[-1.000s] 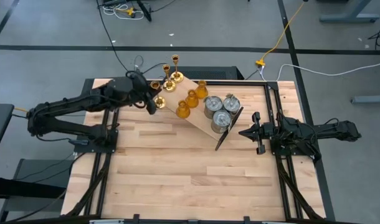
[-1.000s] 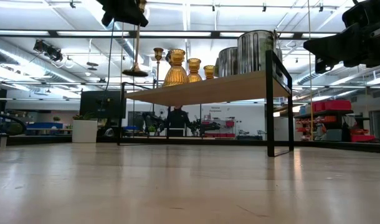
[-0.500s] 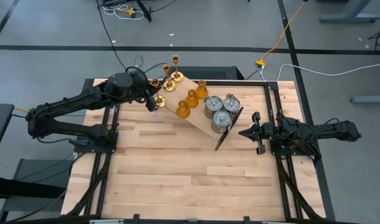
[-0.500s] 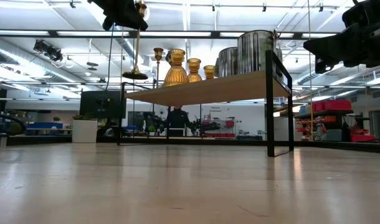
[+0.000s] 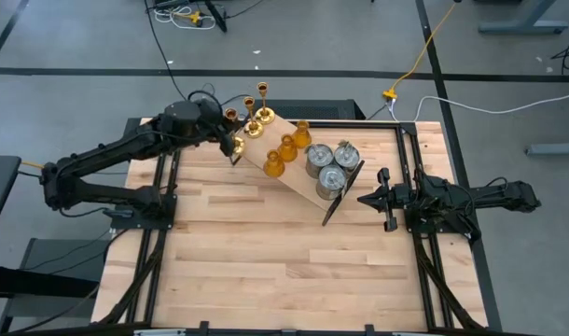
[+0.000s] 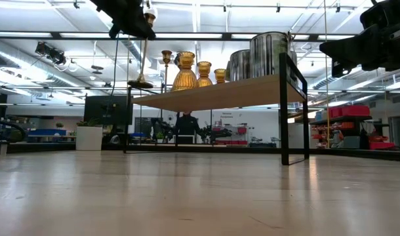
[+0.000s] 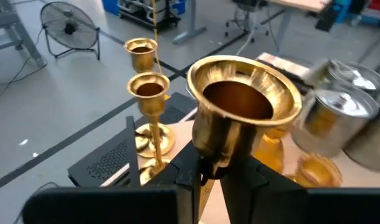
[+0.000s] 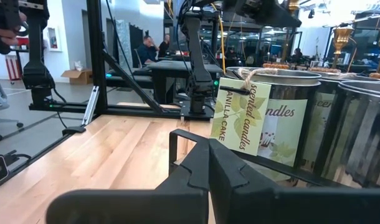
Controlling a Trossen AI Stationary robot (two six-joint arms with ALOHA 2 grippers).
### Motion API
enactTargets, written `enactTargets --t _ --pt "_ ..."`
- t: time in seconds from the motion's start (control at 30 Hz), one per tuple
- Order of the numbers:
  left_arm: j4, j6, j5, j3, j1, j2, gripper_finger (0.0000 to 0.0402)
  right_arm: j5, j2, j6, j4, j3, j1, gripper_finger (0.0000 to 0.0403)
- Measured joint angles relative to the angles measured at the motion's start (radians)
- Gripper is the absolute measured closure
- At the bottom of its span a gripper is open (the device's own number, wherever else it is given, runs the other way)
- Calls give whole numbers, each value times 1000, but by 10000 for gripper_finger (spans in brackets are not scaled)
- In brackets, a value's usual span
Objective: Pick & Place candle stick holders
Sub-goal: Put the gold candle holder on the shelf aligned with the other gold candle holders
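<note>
Pale wood table [image 5: 266,252], raised shelf [image 6: 220,95], grey concrete floor [image 5: 70,56]

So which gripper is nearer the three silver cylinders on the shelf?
The right gripper. It sits shut just beside the shelf end, next to the silver cylinders. The left gripper is at the shelf's opposite end, holding a brass candlestick past the amber holders.
</note>
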Motion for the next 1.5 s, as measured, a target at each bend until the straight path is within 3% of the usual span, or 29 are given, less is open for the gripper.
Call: enactTargets --t 0.7,1.5 --pt "87 -34 15 -1 36 120 351 0 0 0 0 0 0 400" --pt "95 -32 15 0 86 144 341 0 0 0 0 0 0 400"
